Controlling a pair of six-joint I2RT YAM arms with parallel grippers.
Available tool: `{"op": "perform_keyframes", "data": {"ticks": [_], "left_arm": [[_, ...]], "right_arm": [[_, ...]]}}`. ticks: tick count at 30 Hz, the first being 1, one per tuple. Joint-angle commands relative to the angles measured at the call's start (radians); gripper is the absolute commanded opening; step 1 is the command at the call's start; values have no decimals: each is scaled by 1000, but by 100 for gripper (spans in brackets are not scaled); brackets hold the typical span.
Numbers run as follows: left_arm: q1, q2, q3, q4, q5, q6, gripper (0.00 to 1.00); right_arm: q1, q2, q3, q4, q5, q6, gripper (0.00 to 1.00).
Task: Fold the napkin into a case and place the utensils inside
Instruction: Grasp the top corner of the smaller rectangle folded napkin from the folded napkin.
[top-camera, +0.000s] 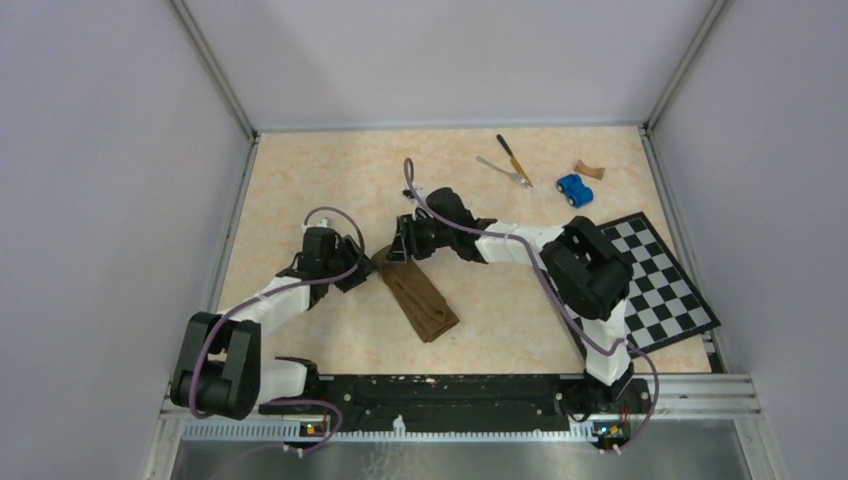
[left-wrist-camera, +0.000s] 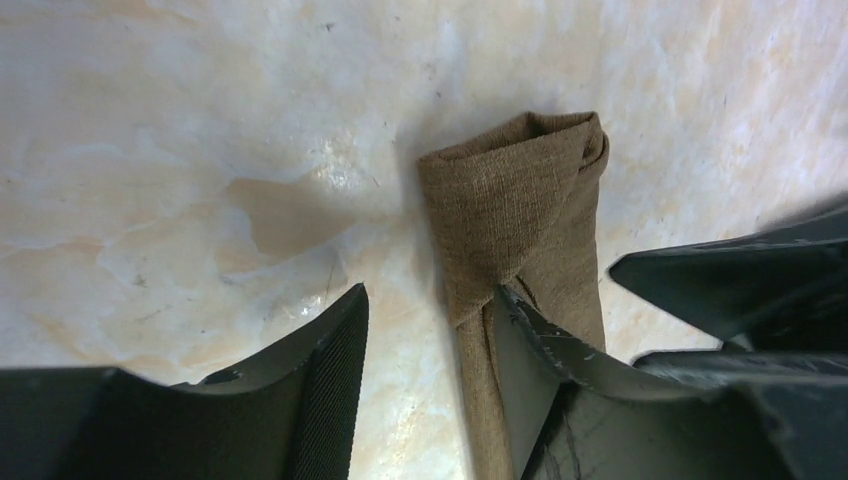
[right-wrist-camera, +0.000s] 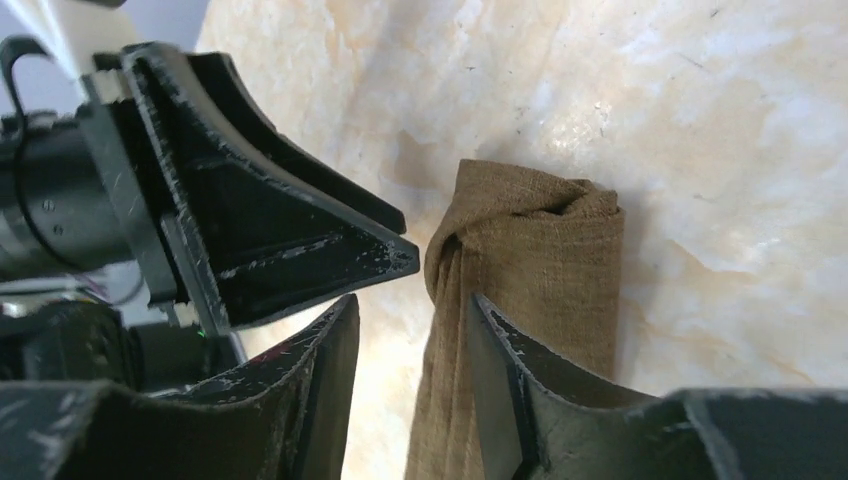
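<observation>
The dark brown napkin (top-camera: 420, 300) lies on the table as a long narrow folded strip, running from the two grippers toward the near right. My left gripper (top-camera: 365, 272) is at its far end from the left, jaws open. In the left wrist view the napkin (left-wrist-camera: 520, 200) shows a folded end, and my left gripper (left-wrist-camera: 430, 295) has its right finger (left-wrist-camera: 540, 370) against the cloth. My right gripper (top-camera: 400, 250) hovers at the same end. In the right wrist view, my right gripper (right-wrist-camera: 412, 300) is open beside the napkin (right-wrist-camera: 540, 250). The knife (top-camera: 513, 158) and fork (top-camera: 503, 171) lie at the far middle.
A blue toy car (top-camera: 573, 189) and a small brown piece (top-camera: 590, 170) sit right of the utensils. A black-and-white checkered board (top-camera: 655, 280) lies at the right, under the right arm's elbow. The two grippers are close, the left one's finger (right-wrist-camera: 300, 240) beside the right one's.
</observation>
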Motion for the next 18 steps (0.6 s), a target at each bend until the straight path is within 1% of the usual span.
{"op": "perform_keyframes", "data": {"ticks": [1,4,7,11,13,18], "left_arm": [[3,19,25,13,68,-18,52],[3,29,16,46,74,-24,46],[4,52,5,82,83,-38,38],[4,94,8,107,97,-45,30],[4,102,7,115,92,-46,27],[4,109,-3,132,79,-52,25]], "right_arm": [[9,-113,-17,-168,62,-302,46],[50,-143,-27,-222,169,-438,52],[94,-133,-10,-242,260,-517,53],[135,-103,26,-253,351,-544,52],[148,-89,42,-251,361,-549,51],[177,-48,82,-259,389,-557,48]]}}
